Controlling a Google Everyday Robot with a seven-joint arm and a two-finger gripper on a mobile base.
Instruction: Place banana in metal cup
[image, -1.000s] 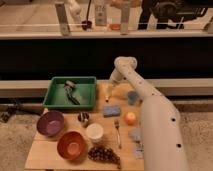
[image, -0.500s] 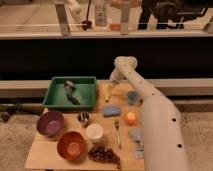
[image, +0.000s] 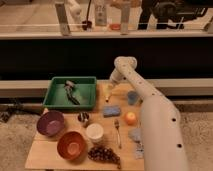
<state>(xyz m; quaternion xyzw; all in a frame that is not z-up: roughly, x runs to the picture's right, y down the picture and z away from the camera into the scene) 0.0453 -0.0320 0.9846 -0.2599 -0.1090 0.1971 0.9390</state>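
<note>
Warm, dim light on the table (image: 42, 157), brighter beyond, with the pincer (image: 110, 90) over its far edge.

gripper (image: 109, 92) beside green tray (image: 94, 95), banana and tray corner toward metal cup (image: 84, 118)

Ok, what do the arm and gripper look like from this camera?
The arm is smooth and off-white, built of thick rounded tubular segments with a bulbous joint at the top. No cables show. It narrows to the gripper, also pale, at the far edge of the table, just right of the green tray.
</note>
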